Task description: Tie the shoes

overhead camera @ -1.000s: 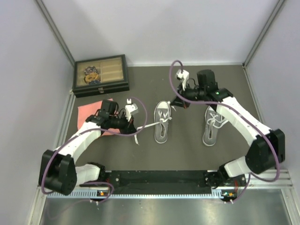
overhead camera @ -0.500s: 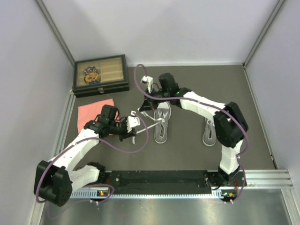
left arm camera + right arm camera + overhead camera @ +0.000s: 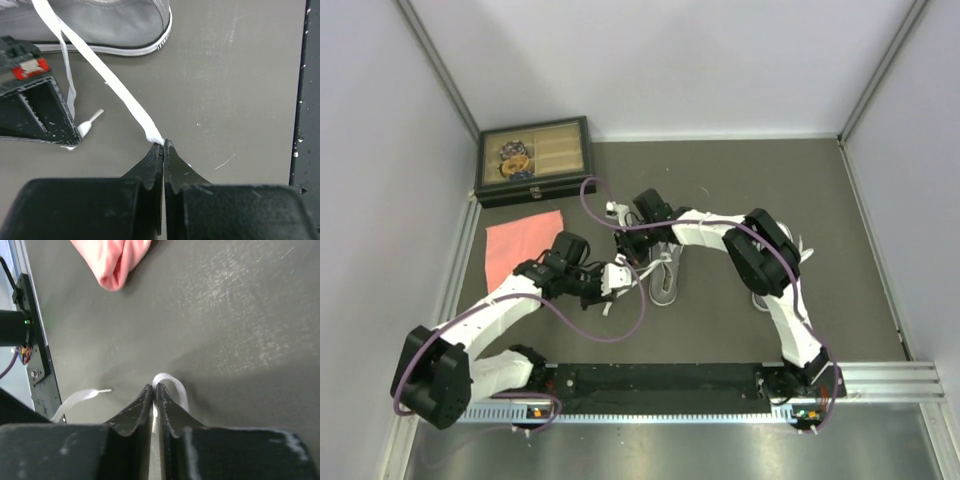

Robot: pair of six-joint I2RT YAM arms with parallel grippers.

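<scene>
Within the last second the right arm swung from the far side across to the left of the shoe [image 3: 666,287] at mid-surface. Its end effector [image 3: 154,389] was pinched shut on a loop [image 3: 172,386]. The left end effector [image 3: 163,145] stayed clamped on a taut lace [image 3: 115,90]. The strands were probably being crossed for a knot. The two worked close together, the cloth [image 3: 520,245] just left. Bare surface [image 3: 720,180] lay open behind.

A robotics lab test cell is shown: a dark table [image 3: 820,190] is enclosed by plain pale wall panels [image 3: 660,60] framed in aluminium profiles [image 3: 440,70]. A left arm [image 3: 495,310] and a right arm [image 3: 775,300] are bolted to a black rail [image 3: 660,382] at the near edge.
</scene>
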